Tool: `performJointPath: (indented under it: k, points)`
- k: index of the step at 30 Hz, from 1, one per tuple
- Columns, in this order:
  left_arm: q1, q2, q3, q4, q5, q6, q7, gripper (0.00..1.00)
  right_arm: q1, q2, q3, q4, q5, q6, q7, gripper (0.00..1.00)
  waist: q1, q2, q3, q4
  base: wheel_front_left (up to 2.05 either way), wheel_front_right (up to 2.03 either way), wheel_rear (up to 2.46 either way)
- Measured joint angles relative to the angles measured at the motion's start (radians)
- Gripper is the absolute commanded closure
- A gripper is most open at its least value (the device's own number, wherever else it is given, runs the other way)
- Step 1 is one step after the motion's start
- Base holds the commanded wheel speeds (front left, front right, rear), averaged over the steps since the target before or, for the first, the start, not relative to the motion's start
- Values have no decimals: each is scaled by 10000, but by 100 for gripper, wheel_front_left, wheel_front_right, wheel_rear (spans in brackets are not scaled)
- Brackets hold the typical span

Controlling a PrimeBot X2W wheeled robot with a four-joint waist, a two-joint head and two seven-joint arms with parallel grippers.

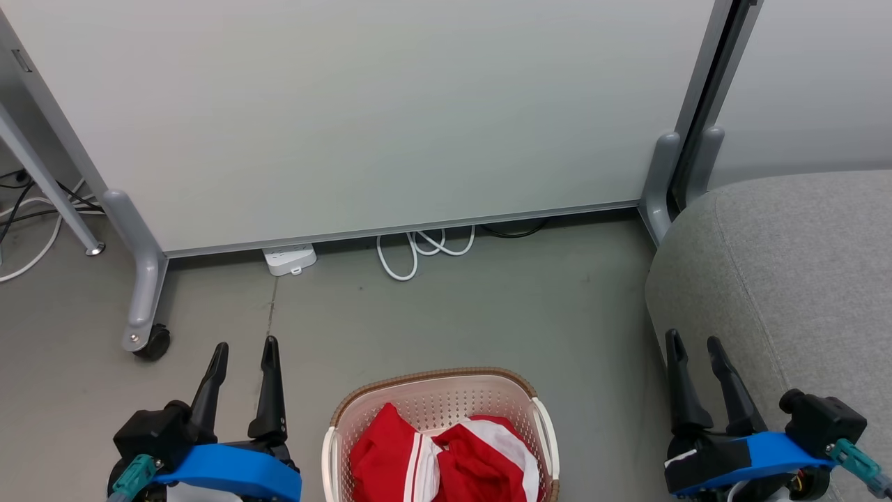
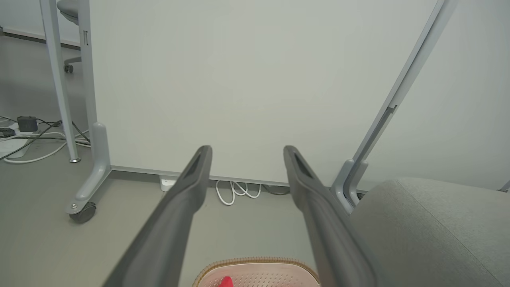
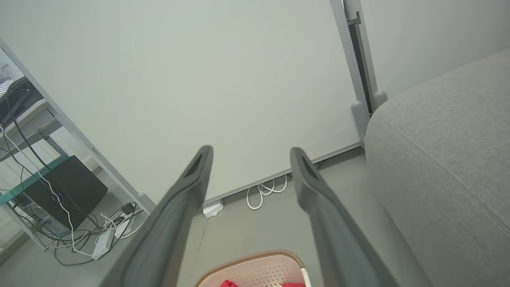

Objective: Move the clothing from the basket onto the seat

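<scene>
In the head view, the left gripper (image 1: 246,344) hovered at lower left above the grey floor (image 1: 488,314), its two dark fingers spread wide with nothing between them, near the castored foot (image 1: 148,340) of a white partition and a white power strip (image 1: 289,259). At centre, the cream laundry basket (image 1: 432,374) stood on the floor between the two grippers, with the red-and-white clothing (image 1: 380,446) bunched inside it, clear of both. At right, the right gripper (image 1: 693,338) was likewise spread wide and empty, showing against the left edge of the grey seat (image 1: 787,279), which stood near the basket without touching it.
</scene>
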Motion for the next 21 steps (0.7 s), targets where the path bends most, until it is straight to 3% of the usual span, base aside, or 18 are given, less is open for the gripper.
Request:
performJointPath:
  k: [21]
  points:
    - [-75,121,-389,75,1835,125,-441,0,-38,-12,198,313,-1824,2,-451,0,0,1,-3,76,0,0,0]
